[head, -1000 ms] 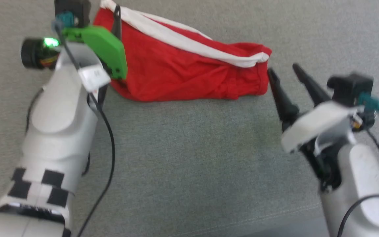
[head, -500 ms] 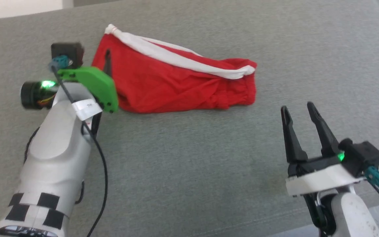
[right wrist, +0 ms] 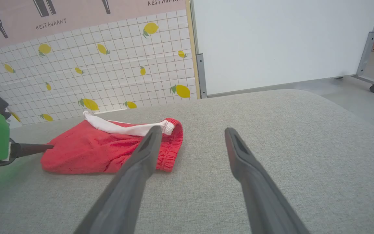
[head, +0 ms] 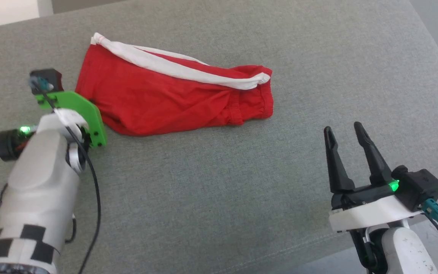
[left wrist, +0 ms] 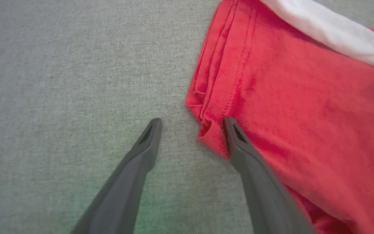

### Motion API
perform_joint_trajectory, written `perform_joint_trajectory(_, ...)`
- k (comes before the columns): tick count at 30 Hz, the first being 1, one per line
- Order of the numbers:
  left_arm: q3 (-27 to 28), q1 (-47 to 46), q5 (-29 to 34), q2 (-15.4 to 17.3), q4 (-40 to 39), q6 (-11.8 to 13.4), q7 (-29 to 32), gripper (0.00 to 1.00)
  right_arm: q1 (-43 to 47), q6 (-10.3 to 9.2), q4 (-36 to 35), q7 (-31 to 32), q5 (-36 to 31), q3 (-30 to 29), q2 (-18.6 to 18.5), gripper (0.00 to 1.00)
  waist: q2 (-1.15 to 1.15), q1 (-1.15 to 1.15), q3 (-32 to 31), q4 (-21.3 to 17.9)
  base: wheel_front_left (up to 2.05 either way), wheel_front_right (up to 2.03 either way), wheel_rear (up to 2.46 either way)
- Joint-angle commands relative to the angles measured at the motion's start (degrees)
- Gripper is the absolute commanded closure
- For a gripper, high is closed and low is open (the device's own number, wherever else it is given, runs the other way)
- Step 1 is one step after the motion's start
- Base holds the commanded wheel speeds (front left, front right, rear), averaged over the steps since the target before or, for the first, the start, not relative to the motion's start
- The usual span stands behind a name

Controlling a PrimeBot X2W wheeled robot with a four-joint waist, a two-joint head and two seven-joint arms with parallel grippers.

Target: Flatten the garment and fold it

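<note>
My left claw (left wrist: 192,119): released; the two fingers stand wide apart and hold nothing.
Left claw, place: low over the grey cushion (head: 211,198), at the left end of the garment (head: 165,99).
Garment seen from the left claw: it lies just to the right. Its hemmed corner comes in between my two fingertips, and my right finger (left wrist: 239,143) is over the red edge. If it touches the cloth, I cannot tell.
My right claw (head: 343,127): released also, fingers apart, nothing between them.
Garment seen from the right claw: ahead of the fingertips and to their left, well apart from them, with bare cushion between.
Garment, shape: a long wrinkled heap, not flat, lying on the cushion.
White band (head: 173,68): it runs along the side of the garment that is far from both my claws, from the left end to the right end, and it is twisted.
Green plate (head: 78,110): on my left wrist, just beside the near left corner of the garment.
Beyond the right claw: a wall with lemon print (right wrist: 93,74) and a white panel (right wrist: 281,42) behind the cushion.
</note>
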Motion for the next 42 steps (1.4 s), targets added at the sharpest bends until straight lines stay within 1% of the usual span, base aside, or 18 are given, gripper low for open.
perform_joint_trajectory(1, 0.1, -1.0, -0.9, 0.5, 0.7, 0.0, 1.6, 0.0, -0.5, -0.08, -0.3, -0.4, 0.3, 0.4, 0.1, 0.0, 0.0, 0.0, 0.9, -0.6, 0.0, 0.0, 0.0)
perform_joint_trajectory(5, 0.6, -2.3, -2.9, -0.1, 1.8, -1.0, 6.4, 0.0, -0.8, -0.08, -0.5, -0.5, 0.4, 0.9, 0.1, 0.0, 0.0, 0.0, 1.9, -0.9, 0.0, 0.0, 0.0)
perform_joint_trajectory(7, 0.5, -2.5, -4.0, -0.7, 2.7, -1.9, 9.8, 0.0, -0.9, -0.08, -0.5, -0.5, 0.4, 1.2, 0.1, 0.0, 0.0, 0.0, 2.2, -0.9, 0.0, 0.0, 0.0)
perform_joint_trajectory(8, 0.1, -2.6, -4.3, -0.9, 3.0, -2.6, 11.7, 0.63, -1.0, -0.08, -0.6, -0.5, 0.3, 1.3, 0.1, 0.0, 0.0, 0.0, 2.3, -0.9, 0.0, 0.0, 0.0)
perform_joint_trajectory(9, -0.1, -2.6, -4.5, -1.0, 3.1, -3.1, 13.1, 1.0, -1.1, -0.08, -0.7, -0.5, 0.3, 1.4, 0.1, 0.0, 0.0, 0.0, 2.3, -0.9, 0.0, 0.0, 0.0)
perform_joint_trajectory(11, -0.6, -2.4, -4.8, -1.4, 2.7, -3.9, 14.8, 1.0, -1.2, -0.08, -0.8, -0.5, 0.4, 1.3, 0.1, 0.0, 0.0, 0.0, 2.4, -0.7, 0.0, 0.0, 0.0)
perform_joint_trajectory(14, -0.9, -1.5, -4.7, -1.3, 0.9, -4.0, 13.6, 1.0, -1.2, -0.08, -0.8, -0.5, 0.5, 1.4, 0.1, 0.0, 0.0, 0.0, 1.9, -0.2, 0.0, 0.0, 0.0)
perform_joint_trajectory(17, -0.6, 0.3, -4.6, -0.9, -1.4, -3.5, 10.0, 1.0, -1.0, -0.08, -0.7, -0.5, 0.2, 1.4, 0.1, 0.0, 0.0, 0.0, 0.7, 0.6, 0.0, 0.0, 0.0)
perform_joint_trajectory(21, 1.1, 4.7, -5.4, -0.8, -6.4, -2.4, 3.7, 1.0, -0.2, -0.08, -0.6, -0.5, -0.3, 0.5, 0.1, 0.0, 0.0, 0.0, -1.2, 2.3, 0.0, 0.0, 0.0)
perform_joint_trajectory(24, 2.3, 9.7, -6.0, -0.6, -11.8, -1.2, -0.5, 1.0, 0.6, -0.08, -0.8, -0.5, -0.8, -0.1, 0.1, 0.0, 0.0, 0.0, -2.7, 3.8, 0.0, 0.0, 0.0)
perform_joint_trajectory(26, 2.7, 13.8, -6.0, -0.6, -16.1, 0.1, -2.4, 1.0, 1.2, -0.08, -0.9, -0.4, -1.2, -0.4, 0.1, 0.0, 0.0, 0.0, -3.7, 4.8, 0.0, 0.0, 0.0)
perform_joint_trajectory(32, 3.2, 27.1, -6.4, -0.8, -29.2, 3.8, -3.8, 1.0, 2.4, -0.08, -1.7, 0.8, -2.0, -1.7, 0.1, 0.0, 0.0, 0.0, -5.7, 7.4, 0.0, 0.0, 0.0)
perform_joint_trajectory(36, 3.6, 33.1, -7.0, -1.6, -36.1, 5.6, -4.9, 1.0, 2.8, -0.08, -2.3, 1.6, -2.5, -3.2, 0.1, 0.0, 0.0, 0.0, -6.2, 9.0, 0.0, 0.0, 0.0)
perform_joint_trajectory(37, 3.7, 34.0, -7.3, -2.0, -37.5, 5.4, -5.7, 0.33, 2.9, -0.08, -2.4, 1.9, -2.7, -3.6, 0.1, 0.0, 0.0, 0.0, -6.2, 9.4, 0.0, 0.0, 0.0)
perform_joint_trajectory(38, 3.8, 34.4, -7.6, -2.3, -38.4, 5.1, -6.6, 0.0, 2.9, -0.08, -2.5, 2.2, -2.8, -3.8, 0.1, 0.0, 0.0, 0.0, -6.2, 9.7, 0.0, 0.0, 0.0)
perform_joint_trajectory(42, 4.4, 35.3, -7.5, -3.3, -40.4, 3.4, -13.4, 0.0, 2.3, -0.08, -2.3, 3.5, -3.8, -4.2, 0.1, 0.0, 0.0, 0.0, -6.2, 10.8, 0.0, 0.0, 0.0)
